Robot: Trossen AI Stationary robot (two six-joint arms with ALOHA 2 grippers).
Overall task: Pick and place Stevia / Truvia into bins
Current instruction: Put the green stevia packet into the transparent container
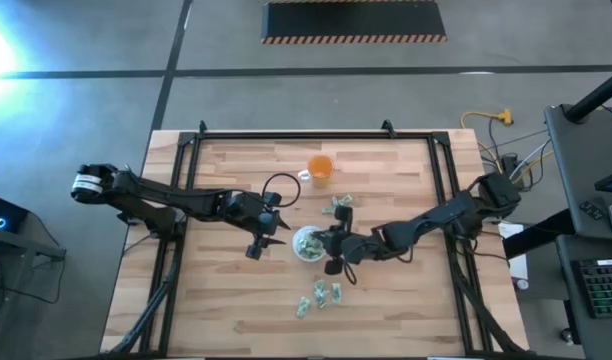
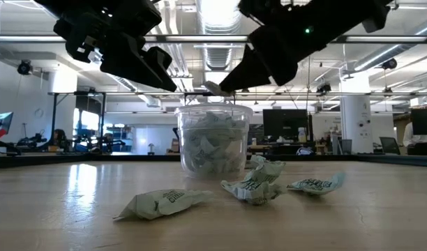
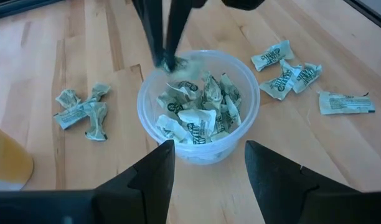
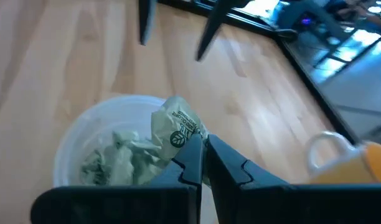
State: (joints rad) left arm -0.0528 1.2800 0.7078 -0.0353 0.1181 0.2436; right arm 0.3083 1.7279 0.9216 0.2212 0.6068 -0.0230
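A small round clear cup (image 1: 308, 244) stands near the middle of the wooden table (image 1: 236, 310), between the two grippers. It is packed with crumpled green-and-white sachets (image 3: 200, 112), heaped nearly to its whitish rim.

The right gripper (image 4: 203, 158) hangs just above the cup's rim with its fingers nearly together, pinching one sachet (image 4: 177, 132) that stands up over the pile inside. In the low view that packet (image 2: 212, 88) shows at the fingertips, right above the cup (image 2: 213, 138).

The left gripper (image 3: 206, 163) sits just beside the cup on its other side, fingers partly open with nothing between them, and the cup (image 3: 198, 106) shows through the gap.

More sachets lie loose on the table. A small cluster (image 1: 340, 207) rests near the cup on the far side, toward an orange cup with a white handle (image 1: 319, 169). Another group (image 1: 319, 296) lies on the near side, well apart from the clear cup; in the low view three of these (image 2: 259, 183) lie crumpled on the wood in front of it.
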